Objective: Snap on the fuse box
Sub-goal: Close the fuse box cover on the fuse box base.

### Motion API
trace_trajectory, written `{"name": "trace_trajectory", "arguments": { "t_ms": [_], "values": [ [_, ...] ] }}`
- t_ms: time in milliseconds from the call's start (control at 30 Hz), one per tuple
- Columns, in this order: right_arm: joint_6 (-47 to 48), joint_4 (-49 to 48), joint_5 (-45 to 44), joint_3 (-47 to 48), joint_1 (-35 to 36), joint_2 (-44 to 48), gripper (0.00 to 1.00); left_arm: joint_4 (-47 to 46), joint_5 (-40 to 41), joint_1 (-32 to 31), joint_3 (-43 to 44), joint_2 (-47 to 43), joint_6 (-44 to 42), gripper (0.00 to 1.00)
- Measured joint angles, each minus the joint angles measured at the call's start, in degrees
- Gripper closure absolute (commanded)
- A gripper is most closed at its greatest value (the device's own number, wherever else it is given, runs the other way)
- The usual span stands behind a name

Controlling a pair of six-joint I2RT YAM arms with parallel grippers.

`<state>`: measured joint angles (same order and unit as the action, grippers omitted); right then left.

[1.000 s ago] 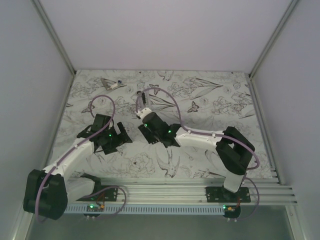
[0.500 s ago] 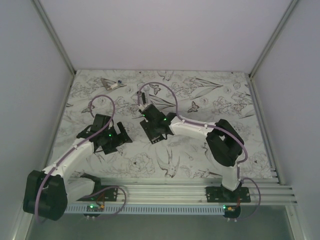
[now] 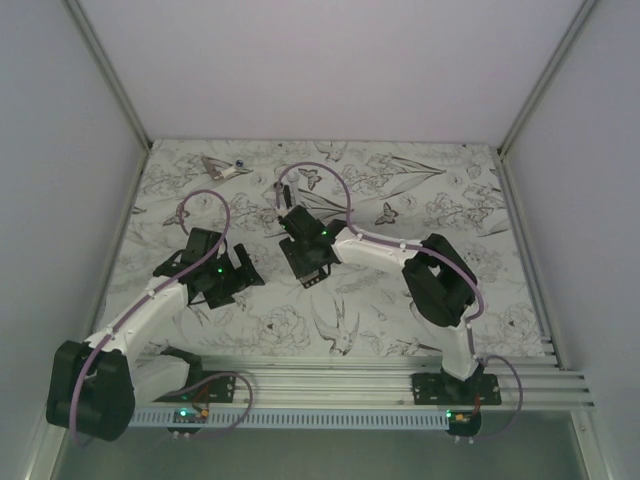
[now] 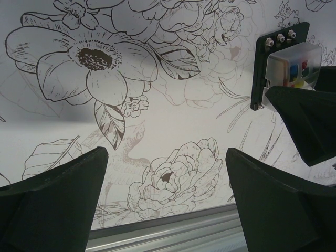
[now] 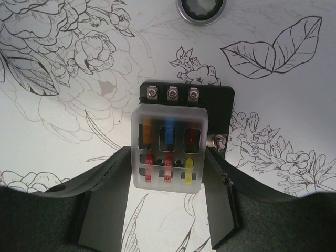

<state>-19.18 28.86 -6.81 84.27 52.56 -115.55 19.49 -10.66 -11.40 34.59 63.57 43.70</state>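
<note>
fuse box [image 5: 157,118]: black base, frosted clear cover
fuses [image 5: 169,131]: orange, blue and red in one row; red, red and yellow in the other
screws [image 5: 172,94]: silver
table cover [image 3: 480,215]: white, printed with black line drawings of flowers, leaves, birds and butterflies
left gripper [image 4: 165,157]: black
right gripper [image 5: 167,155]: black
arms [image 3: 150,298]: white links, black joints, small green lights
cables [image 3: 215,205]: purple
rail [image 3: 330,378]: silver
walls [image 3: 330,70]: pale grey
</note>
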Motion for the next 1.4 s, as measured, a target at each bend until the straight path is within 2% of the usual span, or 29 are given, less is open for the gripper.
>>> {"name": "trace_trajectory", "arguments": {
  "t_ms": [167, 467, 600, 767, 900, 1100, 1233, 1333, 1400],
  "values": [
    [-1.86, 0.48, -0.07, 0.52, -0.26, -0.74, 0.47, 0.0, 0.02, 0.0, 0.0, -0.07, 0.0, 0.0],
    [-2.54, 0.72, 0.22, 0.52, -0.42, -1.03, 0.34, 0.0, -0.02, 0.0, 0.0, -0.31, 0.02, 0.0],
    [-2.51, 0.5, 0.57, 0.31, -0.61, -0.94, 0.25, 0.0, -0.22, 0.0, 0.0, -0.59, 0.04, 0.0],
    [-2.4, -0.46, 0.85, -1.97, -0.63, 1.66, 0.21, -0.09, -0.46, -0.24, 0.04, -0.44, 0.26, 0.04],
    [-2.25, -1.88, 1.01, -4.39, -0.79, 5.66, 0.25, -0.42, -0.92, -1.31, 1.25, 1.73, 0.61, 0.1],
    [-2.29, -7.02, 5.9, -10.64, -4.52, 12.35, 0.37, -2.67, -1.53, -5.05, 7.74, 9.51, 0.9, 0.21],
    [-2.69, -11.17, 11.69, -15.08, -8.68, 13.84, 0.45, -5.33, -1.84, -7.82, 12.39, 16.55, 1.22, 0.33],
    [-3.17, -14.4, 16.26, -17.92, -10.84, 13.84, 0.49, -6.56, -2.71, -9.14, 15.52, 21.57, 1.53, 0.45],
    [-3.58, -16.11, 18.53, -19.21, -11.74, 13.84, 0.51, -7.48, -3.32, -9.55, 16.92, 24.3, 1.73, 0.48]
  ]
}}
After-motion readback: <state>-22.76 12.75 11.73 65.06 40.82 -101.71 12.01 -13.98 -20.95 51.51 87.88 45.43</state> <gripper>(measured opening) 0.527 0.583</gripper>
